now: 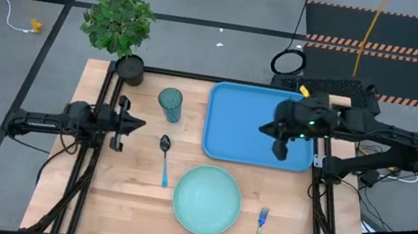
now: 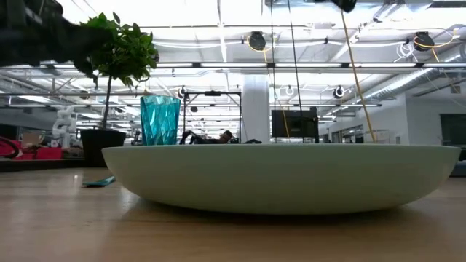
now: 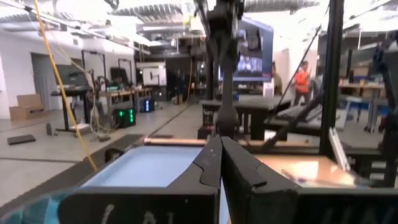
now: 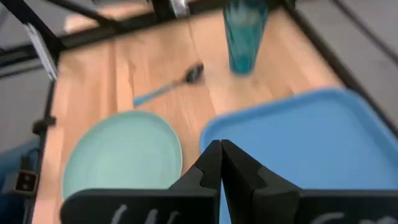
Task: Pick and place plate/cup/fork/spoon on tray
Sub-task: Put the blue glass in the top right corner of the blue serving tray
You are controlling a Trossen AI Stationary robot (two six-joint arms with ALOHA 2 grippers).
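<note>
The mint-green plate [image 1: 206,200] rests flat on the table near the front; it fills the low view [image 2: 284,178]. The teal cup [image 1: 170,104] stands upright left of the blue tray [image 1: 249,127]. The spoon [image 1: 164,156] lies between cup and plate. The fork [image 1: 259,232] lies at the front right. My right gripper [image 1: 267,129] is shut and empty above the tray's middle, pointing left; its wrist view shows the shut fingers [image 4: 221,163] over the tray [image 4: 305,143]. My left gripper [image 1: 140,125] is shut and empty at the table's left edge, pointing right.
A potted plant [image 1: 121,25] in a black pot stands at the table's far left corner. Black frame rails run along the left [image 1: 97,142] and right [image 1: 321,200] edges. Bare wood shows between the plate and the fork.
</note>
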